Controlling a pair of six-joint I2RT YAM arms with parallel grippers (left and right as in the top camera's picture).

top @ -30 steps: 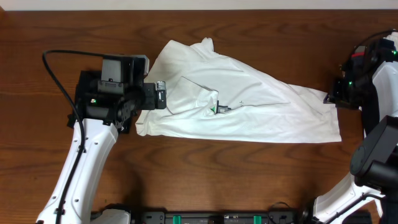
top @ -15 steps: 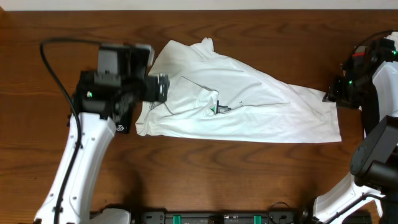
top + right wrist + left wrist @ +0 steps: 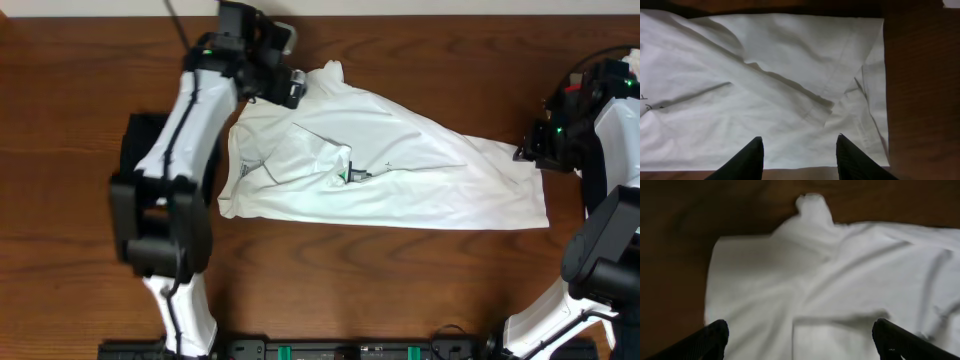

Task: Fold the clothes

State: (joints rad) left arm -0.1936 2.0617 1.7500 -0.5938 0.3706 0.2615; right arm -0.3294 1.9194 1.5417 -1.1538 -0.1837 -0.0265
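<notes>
left pincer (image 3: pixel 800 332) released, gaping wide, shirt (image 3: pixel 420 170) spread below and ahead | right pincer (image 3: pixel 797 150) released too, hem corner right under it | shirt lies rumpled on surface (image 3: pixel 380 285)

Overhead looks straight down on the whole worktop (image 3: pixel 60 220). Both wrist views sit close, facing beyond their fingers (image 3: pixel 710 337), sharing the T-shirt (image 3: pixel 420 180).

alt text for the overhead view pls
A white T-shirt lies rumpled and partly folded across a dark wooden table. The left tool hovers at its upper-left corner; the right tool sits at its right edge.
</notes>
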